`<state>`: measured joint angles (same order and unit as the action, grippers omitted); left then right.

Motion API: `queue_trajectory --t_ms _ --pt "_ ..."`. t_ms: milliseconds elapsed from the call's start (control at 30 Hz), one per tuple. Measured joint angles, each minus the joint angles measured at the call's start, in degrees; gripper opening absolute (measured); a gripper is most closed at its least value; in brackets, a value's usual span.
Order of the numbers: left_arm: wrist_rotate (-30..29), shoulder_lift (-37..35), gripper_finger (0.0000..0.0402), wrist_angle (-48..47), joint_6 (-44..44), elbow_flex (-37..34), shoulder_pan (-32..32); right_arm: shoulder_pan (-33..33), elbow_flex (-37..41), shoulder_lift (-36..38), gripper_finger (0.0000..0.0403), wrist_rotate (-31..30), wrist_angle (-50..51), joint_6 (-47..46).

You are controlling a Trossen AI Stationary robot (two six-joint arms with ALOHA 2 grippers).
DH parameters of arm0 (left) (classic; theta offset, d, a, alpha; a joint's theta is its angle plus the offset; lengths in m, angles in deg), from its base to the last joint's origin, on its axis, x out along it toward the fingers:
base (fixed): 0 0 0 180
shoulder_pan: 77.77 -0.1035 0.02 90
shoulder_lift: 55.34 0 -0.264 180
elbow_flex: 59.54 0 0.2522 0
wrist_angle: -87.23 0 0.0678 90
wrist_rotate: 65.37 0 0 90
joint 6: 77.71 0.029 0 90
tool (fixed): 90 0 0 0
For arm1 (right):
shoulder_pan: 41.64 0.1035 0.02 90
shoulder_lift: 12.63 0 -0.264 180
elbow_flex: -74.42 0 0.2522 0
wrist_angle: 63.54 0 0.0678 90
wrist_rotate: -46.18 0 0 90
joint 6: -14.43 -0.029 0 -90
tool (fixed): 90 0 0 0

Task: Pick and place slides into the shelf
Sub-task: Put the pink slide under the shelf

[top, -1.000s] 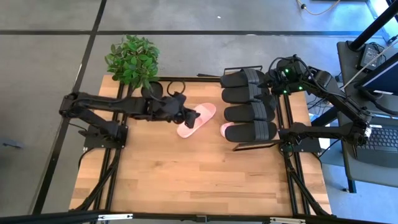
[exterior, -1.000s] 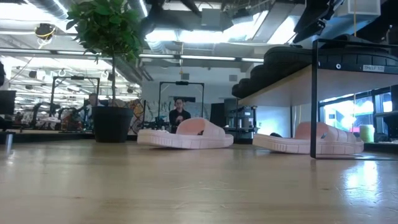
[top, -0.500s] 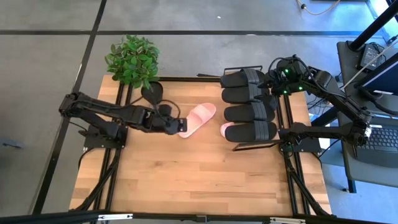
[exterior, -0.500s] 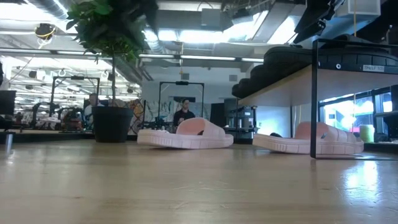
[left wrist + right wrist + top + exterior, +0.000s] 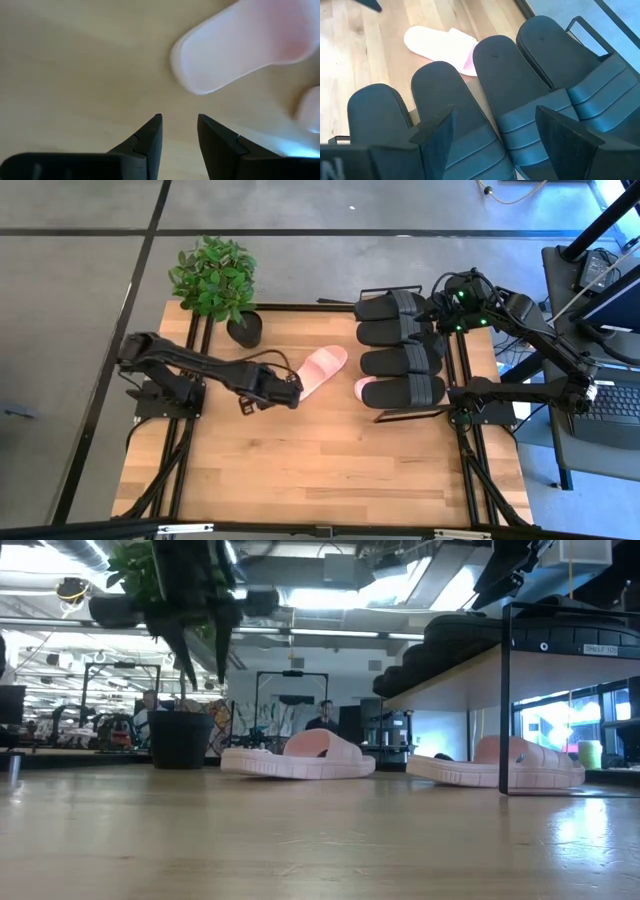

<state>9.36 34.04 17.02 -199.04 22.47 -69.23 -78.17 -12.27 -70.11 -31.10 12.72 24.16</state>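
One pale pink slide [image 5: 320, 369] [image 5: 300, 756] [image 5: 240, 45] lies sole-down on the table's middle. My left gripper [image 5: 296, 393] [image 5: 179, 118] [image 5: 200, 652] hovers open, pointing down, just beside that slide's near-left end, touching nothing. A second pink slide [image 5: 363, 387] [image 5: 500, 766] lies on the table, partly under the shelf [image 5: 450, 668]. Several black slides [image 5: 400, 345] [image 5: 495, 90] sit side by side on the shelf's board. My right gripper [image 5: 436, 320] [image 5: 497, 120] waits open above them.
A potted plant [image 5: 212, 280] [image 5: 180, 730] stands at the table's far-left corner. The near half of the wooden table [image 5: 320, 470] has nothing on it. A laptop [image 5: 615, 405] sits off the table's right side, and people show in the room beyond.
My left gripper has swung from over the pink slide's near-left end toward the table's near edge and come down, so it now shows in the low view. The pink slide has stayed where it was.
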Motion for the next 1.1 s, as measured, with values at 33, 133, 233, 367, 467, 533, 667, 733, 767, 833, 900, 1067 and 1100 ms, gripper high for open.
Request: queue_trajectory --t_ms 33,133,233,367,467,533,667,733,767,833,900,1067,1100 --pt "1.9 1.3 0.0113 0.7 0.0 0.0 -0.5 0.0 0.0 0.0 0.0275 0.0 0.0 0.0" --pt "7.6 4.6 0.0109 1.7 -0.1 0.0 -1.8 0.0 0.0 0.0 0.0275 0.0 0.0 1.0" --pt "10.8 7.4 0.0106 2.5 0.3 0.0 -3.2 0.0 0.0 0.0 0.0275 0.0 0.1 1.3" --pt "12.6 10.2 0.0103 4.1 1.8 0.0 -5.1 0.0 0.0 0.0 0.0275 0.0 0.4 1.5" --pt "13.5 12.5 0.0103 6.6 5.0 0.0 -6.8 0.0 0.0 0.0 0.0275 0.0 0.8 2.1" --pt "13.5 13.7 0.0103 7.3 7.0 0.0 -8.0 0.0 0.0 0.0 0.0275 0.0 1.2 2.6" --pt "14.4 15.7 0.0103 7.6 11.0 -0.1 -10.3 0.0 0.0 0.0 0.0275 0.0 2.4 2.6" --pt "14.4 16.1 0.0103 7.6 12.8 0.0 -11.3 0.0 0.0 0.0 0.0275 0.0 2.9 2.6" --pt "14.4 16.2 0.0103 7.6 13.8 0.0 -11.9 0.0 0.0 0.0 0.0275 -0.1 3.1 2.6" --pt "14.4 16.2 0.0103 7.3 16.0 0.0 -12.9 0.0 0.0 0.0 0.0275 0.0 3.5 2.6" --pt "14.4 16.2 0.0103 7.3 18.5 0.0 -14.2 0.0 0.0 0.0 0.0275 -0.1 3.5 2.6" --pt "13.5 16.2 0.0103 7.6 23.6 0.0 -17.3 0.0 0.0 0.0 0.0275 -0.1 3.7 2.6" --pt "13.2 16.2 0.0103 8.4 24.5 0.0 -17.8 0.0 0.0 0.0 0.0275 -0.1 3.7 2.6"
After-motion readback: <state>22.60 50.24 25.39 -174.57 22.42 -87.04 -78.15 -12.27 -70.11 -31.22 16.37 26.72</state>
